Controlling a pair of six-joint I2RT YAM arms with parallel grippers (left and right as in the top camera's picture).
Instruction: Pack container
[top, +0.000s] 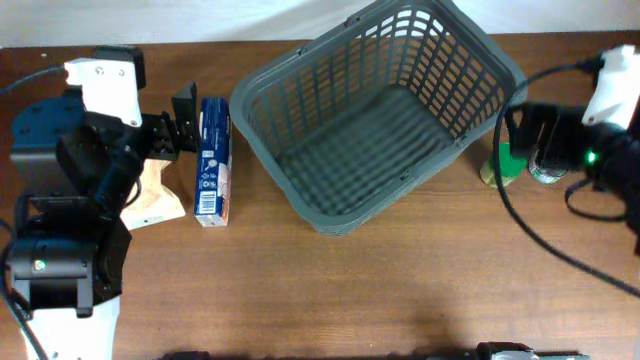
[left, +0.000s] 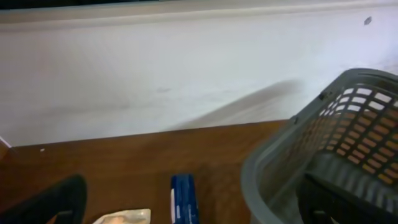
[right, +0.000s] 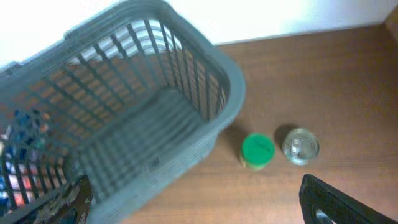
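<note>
- Container (top: 455, 75): we see the dark grey lattice basket standing upright on the wooden table (top: 350, 290), in the far middle of the overhead view and turned at an angle to the table edge. Its thick rim (right: 230, 81) and slotted walls fill the upper left of the right wrist view, and 1 corner (left: 280, 155) enters the left wrist view from the right.
- Blue box (top: 212, 160): it lies flat just beside the container's left wall, apart from it, with its long side running away from us.
- Beige packet (top: 155, 195): it sits to the left of the blue box, partly under the left arm.
- Left gripper (top: 187, 122): it hangs at the far end of the blue box with its jaws spread and nothing between them. In the left wrist view its 2 fingers (left: 62, 199) stand wide apart, with the box (left: 183, 198) and packet (left: 124, 216) low between them.
- Green-lidded jar (top: 503, 165) and silver-topped can (top: 545, 165): both stand upright side by side, just right of the container; the jar (right: 257, 150) is the nearer to it, the can (right: 300, 146) beyond.
- Right gripper (top: 530, 140): it hovers over these 2 items, released and carrying nothing. Its fingers (right: 329, 199) sit far apart at the lower corners of the right wrist view.
</note>
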